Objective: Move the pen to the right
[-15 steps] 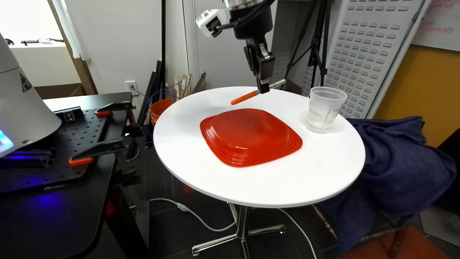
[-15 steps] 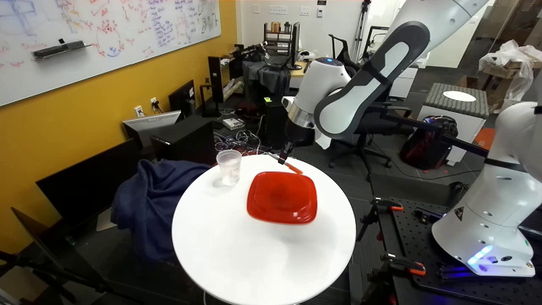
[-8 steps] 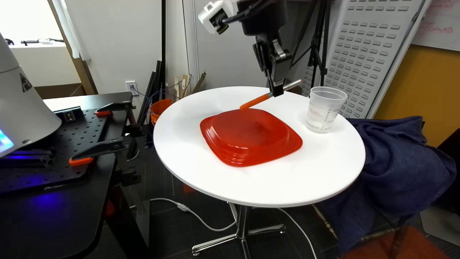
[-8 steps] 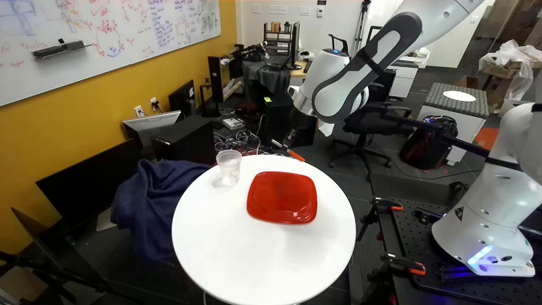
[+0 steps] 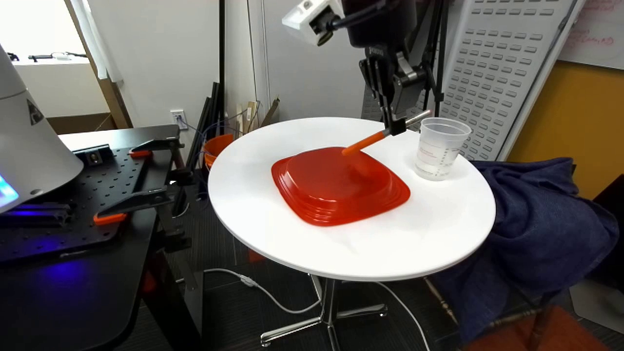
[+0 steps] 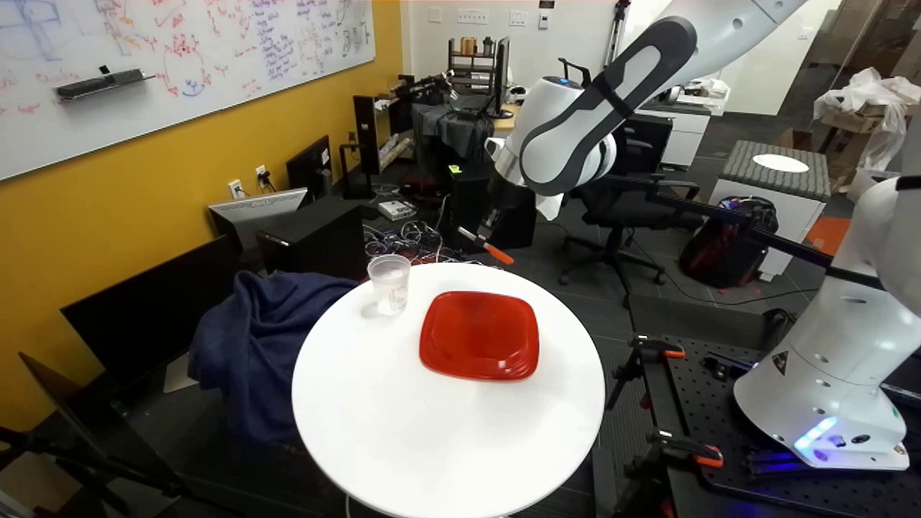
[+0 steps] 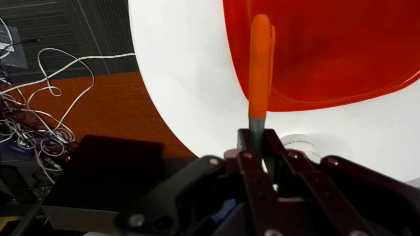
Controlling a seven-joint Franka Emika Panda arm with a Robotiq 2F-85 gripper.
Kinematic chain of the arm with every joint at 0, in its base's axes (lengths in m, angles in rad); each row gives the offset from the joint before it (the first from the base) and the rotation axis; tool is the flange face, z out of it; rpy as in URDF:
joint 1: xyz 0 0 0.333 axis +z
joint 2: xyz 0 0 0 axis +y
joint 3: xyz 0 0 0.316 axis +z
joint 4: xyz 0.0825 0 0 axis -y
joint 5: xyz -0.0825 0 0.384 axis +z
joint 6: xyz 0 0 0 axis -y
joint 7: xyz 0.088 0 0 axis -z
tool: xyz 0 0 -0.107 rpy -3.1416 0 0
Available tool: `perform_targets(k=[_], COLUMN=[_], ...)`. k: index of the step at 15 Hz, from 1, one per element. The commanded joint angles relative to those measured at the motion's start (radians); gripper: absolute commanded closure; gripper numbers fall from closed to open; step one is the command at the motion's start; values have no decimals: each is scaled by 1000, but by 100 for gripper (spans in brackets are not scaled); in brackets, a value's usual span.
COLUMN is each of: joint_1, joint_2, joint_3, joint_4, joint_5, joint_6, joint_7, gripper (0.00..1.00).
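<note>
The pen has an orange cap and a grey barrel. My gripper point(image 5: 396, 127) is shut on the pen point(image 5: 363, 144) around its grey part, close to the cap. It holds the pen tilted in the air, cap end lower, above the far side of the white table. In an exterior view the cap overlaps the red plate; it also shows apart from the table in an exterior view point(image 6: 498, 253). In the wrist view the pen point(image 7: 259, 65) stands out between the fingertips point(image 7: 243, 136), cap pointing away. The barrel's other end is hidden there.
A red square plate point(image 5: 336, 178) lies upside down on the round white table point(image 5: 390, 253). A clear measuring cup point(image 5: 438, 152) stands upright near the table's edge, close to the pen's grey end in that view. A chair with blue cloth point(image 5: 531, 219) is beside the table.
My gripper has carried the pen rightward, toward the cup, in an exterior view. In an exterior view it has moved up in the picture, away from the table. The plate and cup have not moved.
</note>
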Motion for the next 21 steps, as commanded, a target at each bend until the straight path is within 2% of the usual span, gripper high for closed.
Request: perform_targets(k=[1,8,15,21], joint_1=[-45,-96,-82,-98], joint_2=[56,139,216,300], joint_3=[33,29,-16,5], joint_4=[70,139,214,303], joint_5=[37,-4,-84,-85], joint_6=[-50,-102,-164,-206], joint_7=[-87,-95,-37,-46], gripper=[97,97,97,97])
